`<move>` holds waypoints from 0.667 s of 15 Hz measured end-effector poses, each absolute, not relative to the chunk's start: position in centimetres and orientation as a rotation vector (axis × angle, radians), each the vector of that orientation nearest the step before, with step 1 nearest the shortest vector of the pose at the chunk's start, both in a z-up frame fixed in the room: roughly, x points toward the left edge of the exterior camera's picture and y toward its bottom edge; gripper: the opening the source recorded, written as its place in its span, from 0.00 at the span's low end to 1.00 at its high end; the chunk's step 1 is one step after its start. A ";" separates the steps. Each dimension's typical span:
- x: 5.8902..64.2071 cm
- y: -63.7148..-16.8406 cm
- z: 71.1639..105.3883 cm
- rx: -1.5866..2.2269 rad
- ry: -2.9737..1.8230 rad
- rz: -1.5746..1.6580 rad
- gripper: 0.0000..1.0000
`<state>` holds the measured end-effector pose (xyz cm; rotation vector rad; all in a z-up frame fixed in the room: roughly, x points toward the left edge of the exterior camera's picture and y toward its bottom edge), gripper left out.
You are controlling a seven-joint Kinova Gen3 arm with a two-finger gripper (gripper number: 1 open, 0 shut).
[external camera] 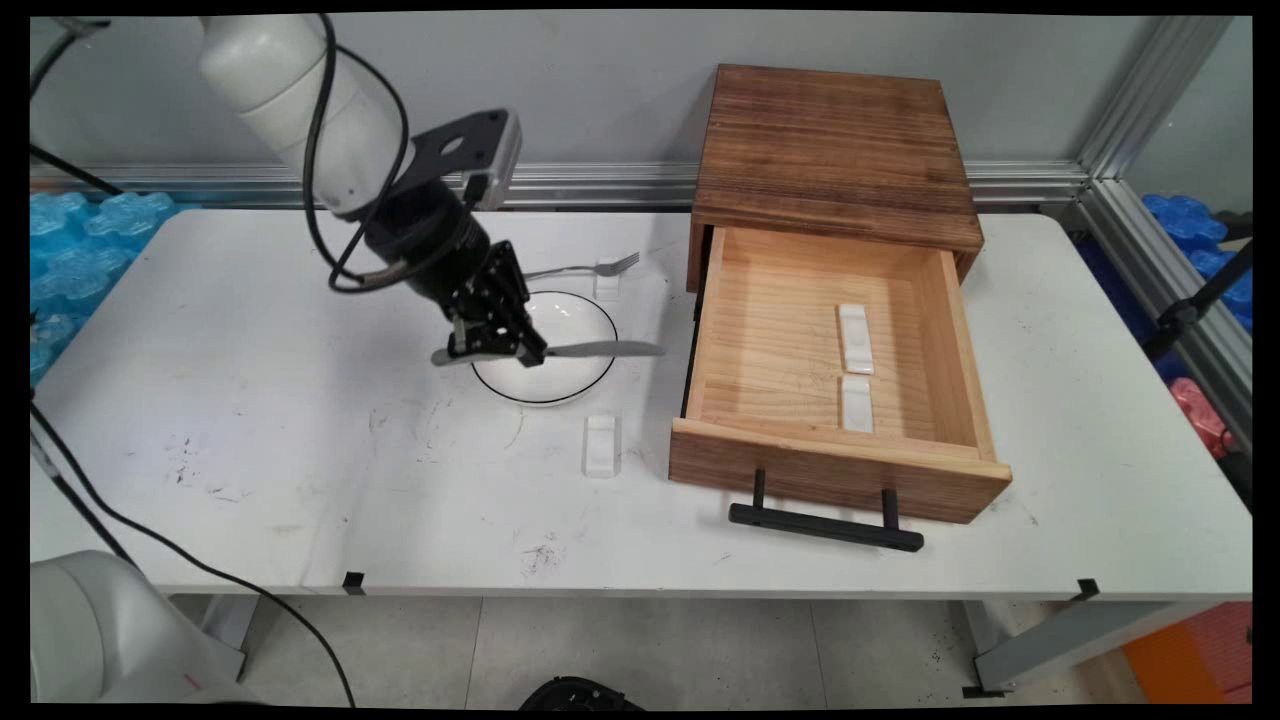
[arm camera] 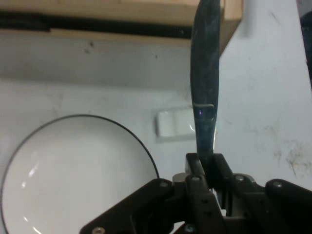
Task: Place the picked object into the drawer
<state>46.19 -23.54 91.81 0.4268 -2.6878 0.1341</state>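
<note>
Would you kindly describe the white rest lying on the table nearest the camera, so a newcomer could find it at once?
Start at the open wooden drawer on the table's right half, then look just left of its front panel. There a small white cutlery rest lies alone on the bare table, nearer the camera than the black-rimmed white plate. Unlike the other rests, it sits outside the drawer and nothing lies on it.

Grey wall (external camera: 600, 90); white table (external camera: 300, 500); tiled floor (external camera: 650, 650).

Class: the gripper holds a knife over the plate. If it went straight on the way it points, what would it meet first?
Probably the drawer: the knife in the gripper points at its side wall. Height is unclear, so it might pass above.
</note>
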 end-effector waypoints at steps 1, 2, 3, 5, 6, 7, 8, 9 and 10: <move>45.9 -23.9 92.3 0.425 -2.683 0.139 0.00; 45.6 -24.3 92.7 0.423 -2.678 0.145 0.00; 45.3 -24.7 93.0 0.423 -2.672 0.150 0.00; 44.6 -25.3 93.6 0.421 -2.663 0.159 0.00; 44.2 -25.6 93.8 0.420 -2.658 0.163 0.00; 43.8 -26.0 94.1 0.417 -2.652 0.169 0.00; 43.1 -26.5 94.4 0.411 -2.646 0.176 0.00; 42.6 -26.9 94.6 0.407 -2.641 0.183 0.00; 42.1 -27.4 94.9 0.401 -2.637 0.190 0.00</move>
